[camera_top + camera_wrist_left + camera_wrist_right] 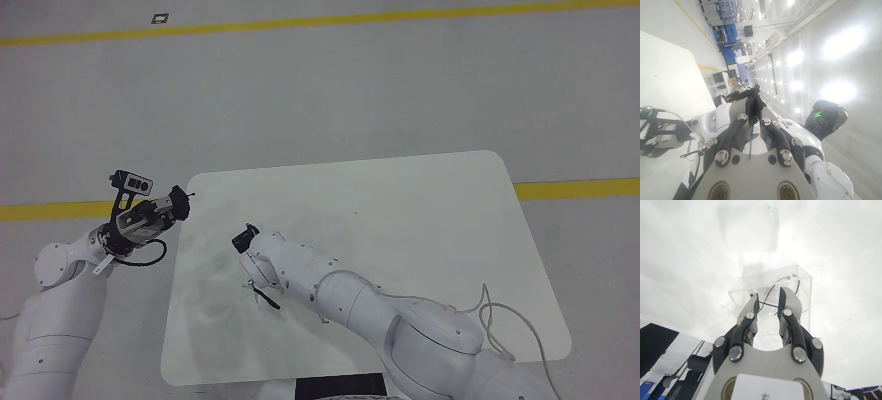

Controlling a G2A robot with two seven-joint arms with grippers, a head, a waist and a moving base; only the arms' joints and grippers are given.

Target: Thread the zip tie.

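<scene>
The right hand (pixel 768 292) is seen with its two fingers held apart, over a clear box (pixel 807 298); the box is set on the white surface (pixel 687 256); a thin black zip tie (pixel 766 303) is seen inside the box, crossing the gap between the fingers; a second zip tie (pixel 784 278) is seen curled by the box's far wall.
</scene>
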